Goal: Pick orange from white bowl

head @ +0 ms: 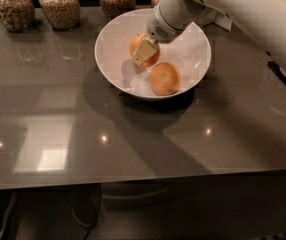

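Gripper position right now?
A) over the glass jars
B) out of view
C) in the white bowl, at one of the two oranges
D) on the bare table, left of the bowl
C: the gripper is inside the white bowl, right against the orange at the back, while the second orange lies apart nearer the front.

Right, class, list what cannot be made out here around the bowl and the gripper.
Camera view, the only one:
The round pale orange fruit in the large glossy white bowl: partly covered by the gripper in front of it.
The glass jars of grains: tops cut off by the upper edge.
The white robot arm: runs off the right edge.
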Robot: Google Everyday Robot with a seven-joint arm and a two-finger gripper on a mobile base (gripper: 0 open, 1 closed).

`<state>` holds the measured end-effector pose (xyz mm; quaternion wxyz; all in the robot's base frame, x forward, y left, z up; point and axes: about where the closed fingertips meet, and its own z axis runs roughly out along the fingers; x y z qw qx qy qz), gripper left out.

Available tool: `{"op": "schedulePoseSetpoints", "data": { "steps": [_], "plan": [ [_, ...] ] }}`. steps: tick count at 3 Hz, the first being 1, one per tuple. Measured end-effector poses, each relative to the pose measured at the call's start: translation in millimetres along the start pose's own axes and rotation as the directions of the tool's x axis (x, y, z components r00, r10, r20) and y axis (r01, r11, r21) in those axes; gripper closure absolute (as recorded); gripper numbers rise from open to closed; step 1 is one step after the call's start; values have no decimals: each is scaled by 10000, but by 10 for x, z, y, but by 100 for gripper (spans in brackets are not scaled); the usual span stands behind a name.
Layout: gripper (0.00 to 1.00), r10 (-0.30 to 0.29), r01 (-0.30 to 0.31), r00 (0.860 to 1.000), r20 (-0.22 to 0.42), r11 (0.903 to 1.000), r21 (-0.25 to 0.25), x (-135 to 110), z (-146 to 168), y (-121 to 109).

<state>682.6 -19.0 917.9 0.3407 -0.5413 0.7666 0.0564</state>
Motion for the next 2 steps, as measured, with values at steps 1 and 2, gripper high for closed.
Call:
{"op": "schedulePoseSetpoints", "data": {
  "steps": [1,2],
  "plan": [
    [100,-696,691,9975,115,9970,351,-168,-241,-65],
    [100,-1648,1661,9860,-258,9842,615,-301,-492,-62]
  ]
}}
